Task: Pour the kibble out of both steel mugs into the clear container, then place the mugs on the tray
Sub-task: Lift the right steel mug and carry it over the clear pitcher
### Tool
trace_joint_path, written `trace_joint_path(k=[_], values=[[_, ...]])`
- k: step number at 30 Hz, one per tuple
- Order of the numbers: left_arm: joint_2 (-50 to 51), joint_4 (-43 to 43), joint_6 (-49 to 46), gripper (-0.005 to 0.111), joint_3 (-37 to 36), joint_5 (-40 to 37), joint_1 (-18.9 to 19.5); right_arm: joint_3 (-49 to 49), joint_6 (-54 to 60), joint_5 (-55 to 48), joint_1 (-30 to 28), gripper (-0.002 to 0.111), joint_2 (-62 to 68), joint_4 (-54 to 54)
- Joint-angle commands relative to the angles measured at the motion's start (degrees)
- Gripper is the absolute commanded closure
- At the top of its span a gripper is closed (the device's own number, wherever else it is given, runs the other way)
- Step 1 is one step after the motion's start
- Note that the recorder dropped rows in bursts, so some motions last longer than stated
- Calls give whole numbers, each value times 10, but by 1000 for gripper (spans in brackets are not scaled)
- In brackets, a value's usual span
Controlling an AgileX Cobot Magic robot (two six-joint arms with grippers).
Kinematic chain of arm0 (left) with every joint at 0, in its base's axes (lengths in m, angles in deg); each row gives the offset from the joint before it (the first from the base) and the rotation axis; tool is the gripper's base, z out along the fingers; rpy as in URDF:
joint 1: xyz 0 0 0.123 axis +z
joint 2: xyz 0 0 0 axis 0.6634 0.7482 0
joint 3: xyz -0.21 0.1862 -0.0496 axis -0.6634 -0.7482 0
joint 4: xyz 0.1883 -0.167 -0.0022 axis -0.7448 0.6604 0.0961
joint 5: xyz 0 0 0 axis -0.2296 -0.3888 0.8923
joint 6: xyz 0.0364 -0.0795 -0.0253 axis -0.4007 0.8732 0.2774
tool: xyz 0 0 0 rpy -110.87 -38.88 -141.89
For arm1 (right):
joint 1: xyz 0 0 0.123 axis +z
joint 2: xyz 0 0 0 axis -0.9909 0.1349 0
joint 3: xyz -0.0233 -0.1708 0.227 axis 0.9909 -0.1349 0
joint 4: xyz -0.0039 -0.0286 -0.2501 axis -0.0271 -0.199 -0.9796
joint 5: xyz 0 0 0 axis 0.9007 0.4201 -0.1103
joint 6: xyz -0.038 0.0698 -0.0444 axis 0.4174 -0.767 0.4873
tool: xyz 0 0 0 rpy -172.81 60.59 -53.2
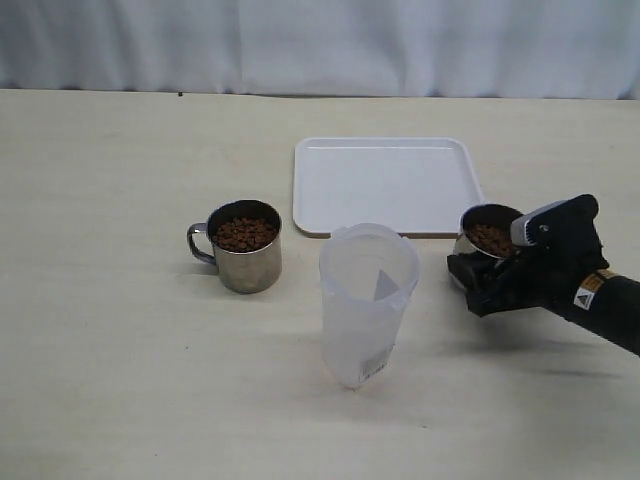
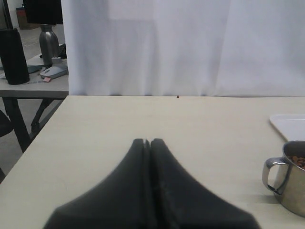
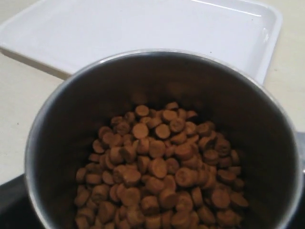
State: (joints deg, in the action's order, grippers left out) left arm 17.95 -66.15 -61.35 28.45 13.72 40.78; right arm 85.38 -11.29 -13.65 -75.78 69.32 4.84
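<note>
**Steel mugs flank the clear container**

Steel shows on both sides of the clear container (image 1: pixel 367 300), which stands upright on the pale worktop (image 1: pixel 120 350). The first mug (image 1: pixel 245 262) sits to the left of the container, apart from it. Its loop handle points away from the container, and brown kibble (image 1: pixel 243 234) fills it only part way. The second mug (image 1: pixel 478 216) sits to the right of the container, near it, and also holds a heap of kibble. The white tray (image 1: pixel 385 185) lies flat behind the container.

The right jaws, black, stand around the second mug, one on each side. I cannot tell whether they press its wall. The left jaws are pressed together with nothing between them. They hang over the worktop far to the left of the container, beyond the first mug.
</note>
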Motion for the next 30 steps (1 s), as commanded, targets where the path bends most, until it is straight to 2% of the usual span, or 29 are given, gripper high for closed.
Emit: trace_joint_path(k=[1,4,5,10,11,13,16,18,22,26,29,30], values=[[-1,0,1,107,-1,6,0,-40,-59,12,-3,103,-88,23],[-1,0,1,107,-1,6,0,-61,-160,-62,-3,103,-163,51],[-1,0,1,107,-1,6,0,-61,-189,-125,-3,103,-194,46],[-1,0,1,107,-1,6,0,-61,-269,-239,-3,103,-266,21],[-1,0,1,107,-1,6,0,-61,-302,-244,-3,103,-280,-4],[-1,0,1,107,-1,6,0,-61,-467,-190,-3,103,-326,-156],[-1,0,1,107,-1,6,0,-61,-569,-94,-3,103,-366,-234],[-1,0,1,107,-1,6,0,-61,-575,-114,-3,103,-392,-252],[-1,0,1,107,-1,6,0,-58,-592,-256,-3,103,-466,-283],[-1,0,1,107,-1,6,0,-54,-592,-316,-3,103,-508,-301],[-1,0,1,107,-1,6,0,-42,-593,-371,44,103,-522,-304],[-1,0,1,107,-1,6,0,-35,-593,-410,77,103,-523,-307]])
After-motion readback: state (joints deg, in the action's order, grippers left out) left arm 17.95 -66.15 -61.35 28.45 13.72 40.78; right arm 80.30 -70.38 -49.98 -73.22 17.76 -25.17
